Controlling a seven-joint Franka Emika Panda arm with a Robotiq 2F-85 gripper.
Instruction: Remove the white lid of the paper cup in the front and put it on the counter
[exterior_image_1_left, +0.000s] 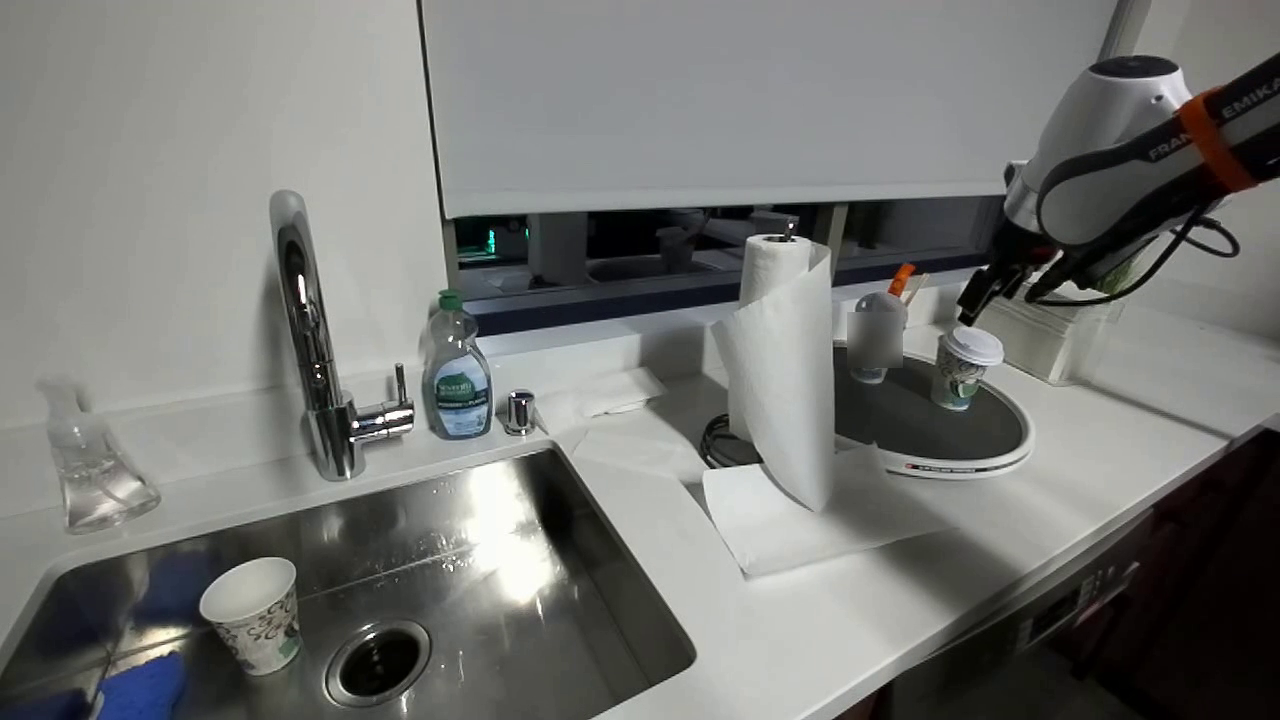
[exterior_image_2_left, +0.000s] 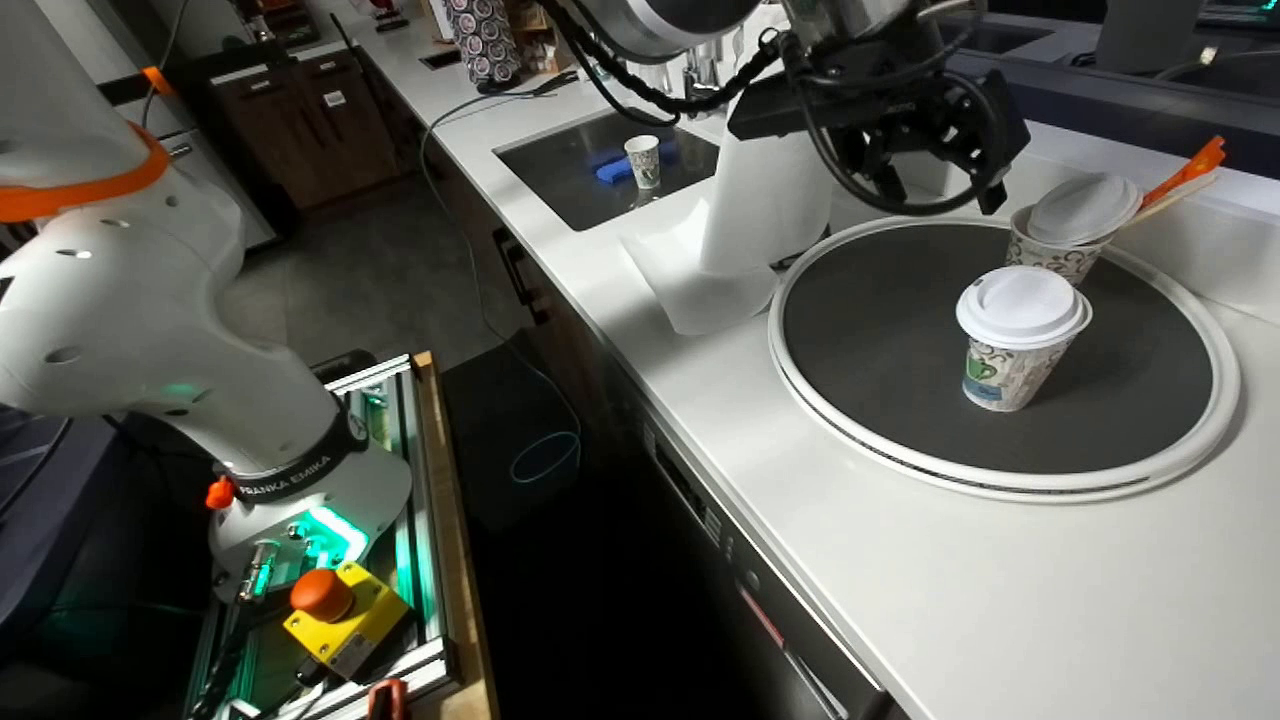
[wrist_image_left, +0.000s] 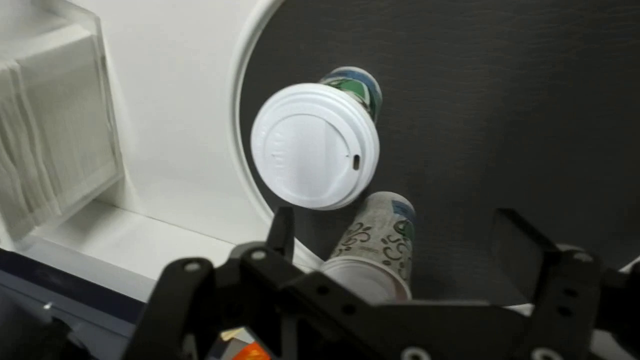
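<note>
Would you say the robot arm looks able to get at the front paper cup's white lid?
Probably yes: the gripper is open and nothing covers the white lid in the wrist view, though the other cup standing close by might crowd the approach.

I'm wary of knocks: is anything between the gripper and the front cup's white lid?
Nothing visible stands between the open gripper and the white lid; the second cup stands close by, showing between the fingers in the wrist view.
</note>
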